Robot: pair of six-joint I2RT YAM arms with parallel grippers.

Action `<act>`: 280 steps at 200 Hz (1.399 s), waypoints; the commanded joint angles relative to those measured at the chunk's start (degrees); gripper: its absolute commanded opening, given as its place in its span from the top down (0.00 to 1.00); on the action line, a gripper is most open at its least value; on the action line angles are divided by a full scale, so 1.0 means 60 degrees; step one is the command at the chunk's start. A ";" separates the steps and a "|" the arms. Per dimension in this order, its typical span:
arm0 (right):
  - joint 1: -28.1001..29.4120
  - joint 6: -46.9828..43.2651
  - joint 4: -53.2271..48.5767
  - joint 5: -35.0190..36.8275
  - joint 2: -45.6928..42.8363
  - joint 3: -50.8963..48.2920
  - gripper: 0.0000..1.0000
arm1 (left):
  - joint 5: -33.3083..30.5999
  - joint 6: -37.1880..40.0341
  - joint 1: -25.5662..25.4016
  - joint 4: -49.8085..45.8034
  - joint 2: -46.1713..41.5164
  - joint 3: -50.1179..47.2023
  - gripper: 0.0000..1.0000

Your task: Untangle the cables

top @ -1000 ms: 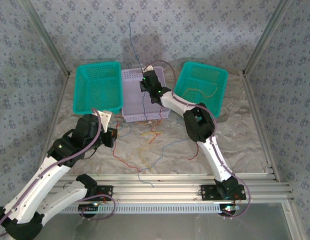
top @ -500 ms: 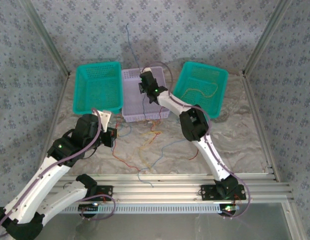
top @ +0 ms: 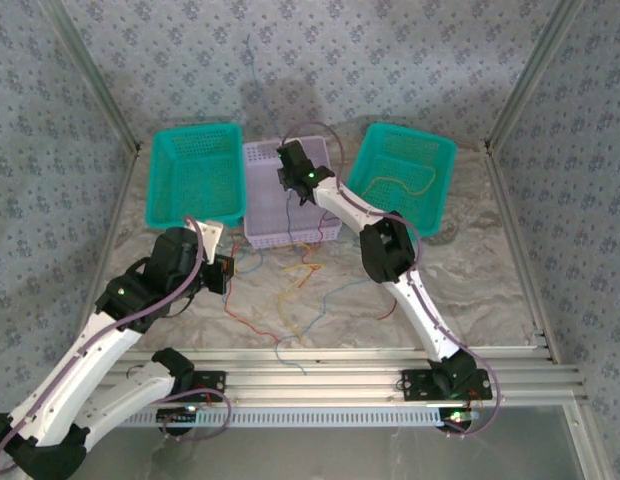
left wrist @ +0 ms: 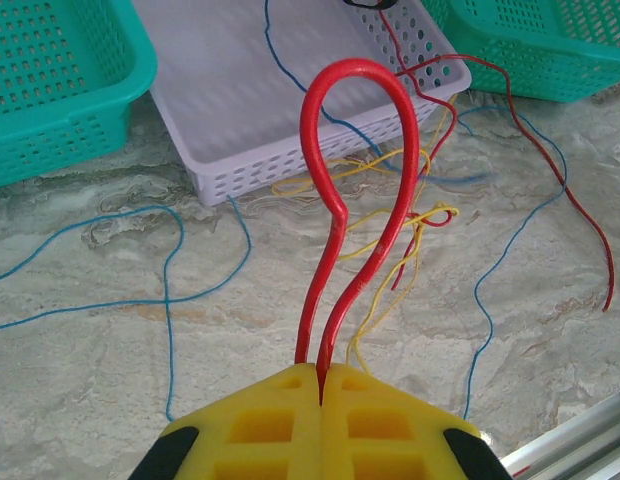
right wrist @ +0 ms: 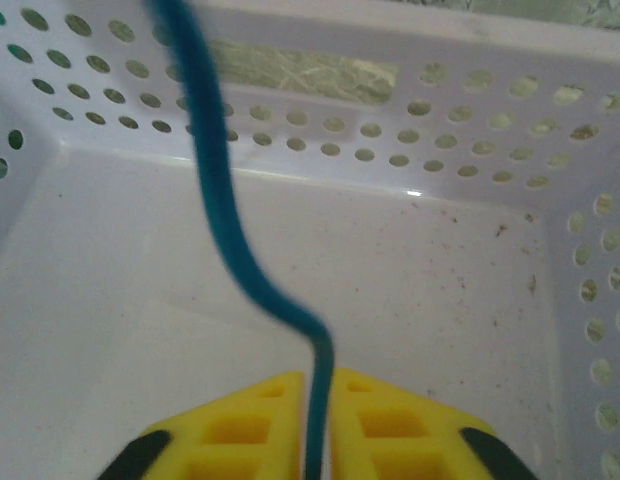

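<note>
Down on the marble table (top: 470,260), between your two arms, the cables (top: 295,280) lie in a loose, messy pile, just in front of the purple basket (top: 265,215). You can see red, blue and yellow ones crossing over each other.

Your left gripper (left wrist: 320,375) is held high over the near left part of the table. Its yellow fingers (left wrist: 260,420) are pressed tight together on a red cable (left wrist: 355,67). That cable stands up from the fingers in a tall loop, and both sides of the loop go into the grip. Behind the loop, thin yellow cables (left wrist: 390,270) curl on the table. One long blue cable (left wrist: 170,260) bends around on the left side of the table. Some of the cables hang over the front wall of the purple basket.

Your right gripper (right wrist: 318,385) reaches out over the purple basket, which sits between two green baskets. A blue cable (right wrist: 205,150) runs up from the thin gap between its yellow fingers (right wrist: 250,425). The fingers are close on both sides of it, but you cannot tell if they squeeze it or just sit beside it. From above, that blue cable sticks up past the gripper toward the back wall.

The left green basket (top: 195,129) is beside the purple one. The right green basket (top: 405,131) has a thin orange cable (top: 400,182) lying inside it.
</note>
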 commanded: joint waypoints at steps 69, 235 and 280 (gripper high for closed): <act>-0.0175 0.0650 0.0580 -0.0283 -0.0967 -0.0827 0.52 | -0.0199 0.0190 0.0091 0.0061 -0.0048 -0.0002 1.00; -0.0108 -0.0048 -0.0474 -0.3668 -0.5262 -0.3601 0.40 | -0.0296 0.0138 0.0091 0.0026 0.0011 0.0014 1.00; -0.0789 0.0663 -0.2564 -0.4984 -0.1174 0.2214 0.35 | -0.0287 0.0151 0.0078 0.0026 0.0038 0.0012 1.00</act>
